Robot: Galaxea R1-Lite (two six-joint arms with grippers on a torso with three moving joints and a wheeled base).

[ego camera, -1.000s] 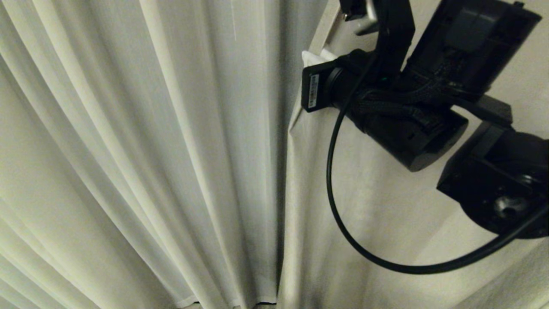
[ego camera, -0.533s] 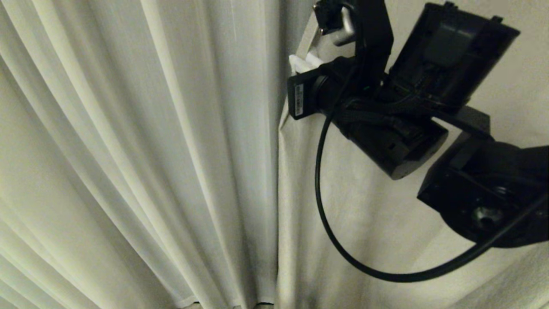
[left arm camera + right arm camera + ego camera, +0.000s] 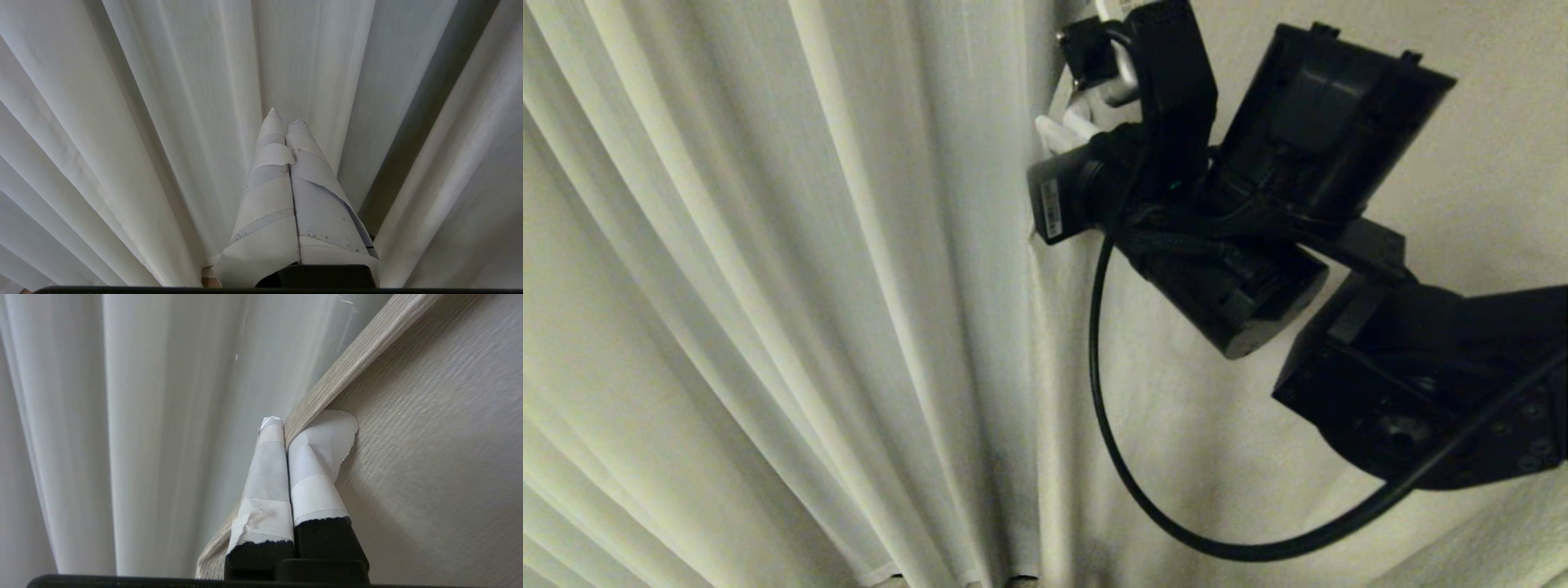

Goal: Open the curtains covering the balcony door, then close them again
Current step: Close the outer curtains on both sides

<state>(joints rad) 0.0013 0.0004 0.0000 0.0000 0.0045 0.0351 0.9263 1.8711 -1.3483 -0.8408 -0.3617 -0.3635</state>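
Cream curtains are hanging shut in soft pleats across the whole wall ahead, meeting a textured beige curtain panel and its pale fabric edge on the right. The right hand, taped fingers pressed together and holding that edge, is drawing it leftward, further than a second ago. The left hand is sitting pressed together before the pleats.

Pleated cream curtains, drawn shut

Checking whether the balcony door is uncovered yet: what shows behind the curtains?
Nothing of a door shows: the curtains hang in closed pleats. Beside them only another curtain panel with its fabric edge is seen.
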